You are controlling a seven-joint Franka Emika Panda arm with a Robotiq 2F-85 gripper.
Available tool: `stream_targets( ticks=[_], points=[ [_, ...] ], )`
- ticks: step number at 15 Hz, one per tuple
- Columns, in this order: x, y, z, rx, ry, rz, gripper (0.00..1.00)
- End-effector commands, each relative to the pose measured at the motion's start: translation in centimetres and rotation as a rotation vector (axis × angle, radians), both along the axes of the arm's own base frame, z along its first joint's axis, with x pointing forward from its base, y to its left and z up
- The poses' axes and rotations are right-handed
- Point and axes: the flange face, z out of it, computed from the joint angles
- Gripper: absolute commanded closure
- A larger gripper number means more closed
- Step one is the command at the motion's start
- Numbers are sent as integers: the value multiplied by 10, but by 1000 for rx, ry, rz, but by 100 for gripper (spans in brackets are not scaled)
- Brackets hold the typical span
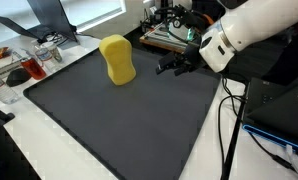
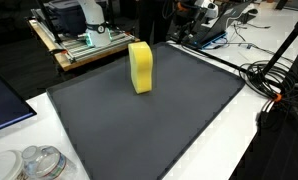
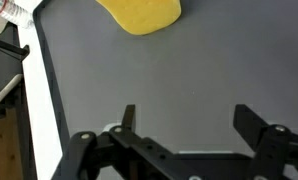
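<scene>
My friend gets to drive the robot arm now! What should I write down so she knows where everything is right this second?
The gripper is open and empty. It hovers low over the dark grey mat and touches nothing.
The yellow foam sponge stands upright on the mat, apart from the gripper and ahead of its fingers in the wrist view.
Done: nothing gripped yet; the sponge is untouched.
Left: likely the whole approach to the sponge and the grip on it.

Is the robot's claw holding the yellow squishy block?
No, the black gripper is open with nothing between its fingers, and the yellow foam block sits apart from it on the dark grey mat.
</scene>
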Motion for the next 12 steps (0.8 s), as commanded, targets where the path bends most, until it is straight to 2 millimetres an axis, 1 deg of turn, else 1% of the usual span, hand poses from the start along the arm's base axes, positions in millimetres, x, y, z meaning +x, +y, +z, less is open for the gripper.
stream_targets(
  ticks=[1, 2, 5, 8, 9, 12],
  points=[
    [7, -14, 22, 83, 40, -4, 0],
    [8, -19, 29, 106, 53, -14, 0],
    [9, -44, 63, 189, 66, -77, 0],
    [6, -73, 102, 286, 51, -139, 0],
    [4, -85, 115, 307, 33, -165, 0],
    [-4, -131, 149, 361, -27, -256, 0]
  ],
)
